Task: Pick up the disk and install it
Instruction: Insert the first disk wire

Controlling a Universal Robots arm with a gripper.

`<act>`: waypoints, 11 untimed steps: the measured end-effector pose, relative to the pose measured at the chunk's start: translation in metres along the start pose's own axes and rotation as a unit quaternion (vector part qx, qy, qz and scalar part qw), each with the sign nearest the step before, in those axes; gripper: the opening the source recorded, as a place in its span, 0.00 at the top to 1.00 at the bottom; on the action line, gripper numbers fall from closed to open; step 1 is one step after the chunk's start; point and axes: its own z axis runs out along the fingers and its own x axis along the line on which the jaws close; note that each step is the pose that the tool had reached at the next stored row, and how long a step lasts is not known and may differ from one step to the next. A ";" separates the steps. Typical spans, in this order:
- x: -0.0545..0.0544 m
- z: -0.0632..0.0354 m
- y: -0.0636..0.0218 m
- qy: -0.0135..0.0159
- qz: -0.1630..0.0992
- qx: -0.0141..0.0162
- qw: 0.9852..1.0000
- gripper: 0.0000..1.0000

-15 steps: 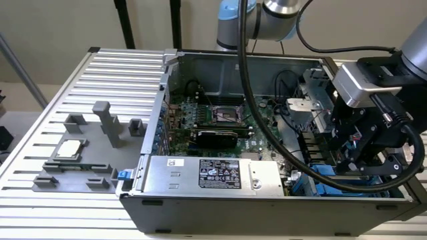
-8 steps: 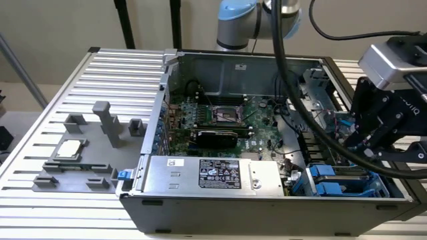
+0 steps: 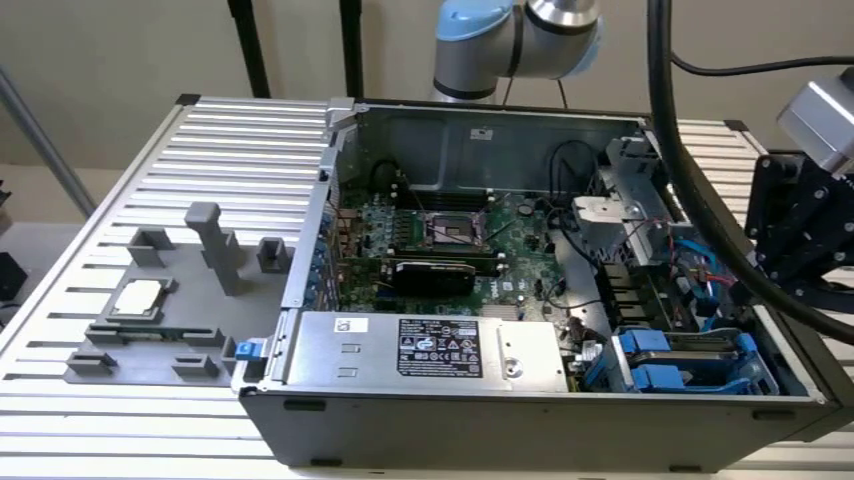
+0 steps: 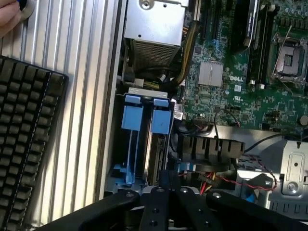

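So we've got the blue drive carriers point(image 4: 147, 118) standing edge-on in the drive bay of the open Dell computer case point(image 3: 467, 430), right out past the fingertips. The disk would be in there, but we can't tell which carrier holds it, or if either is fully seated. The fingers point(image 4: 169, 175) look closed together, nothing visible between them, near the bay end closest to the gripper. Just beside them are some red and yellow wires point(image 4: 208, 182). Beyond the carriers from the fingers sits the silver power supply point(image 4: 155, 21), and off to one side is the green motherboard point(image 4: 231, 94) with its CPU socket point(image 4: 290, 60). Well apart from the fingers, on the slatted worktop point(image 4: 74, 96), lie a black keyboard point(image 4: 29, 139) and, farther off, a person's hand point(image 4: 8, 17). A grey fixture point(image 3: 254, 335) holding a square silver chip point(image 3: 138, 298) is across the case from the fingers.
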 end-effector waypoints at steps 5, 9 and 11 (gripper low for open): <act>0.001 0.0082 -0.0059 0.000 0.000 0.000 1.000 1.00; 0.001 0.0153 -0.0063 0.000 0.000 0.000 1.000 1.00; 0.000 0.0192 -0.0066 0.000 0.000 0.000 1.000 1.00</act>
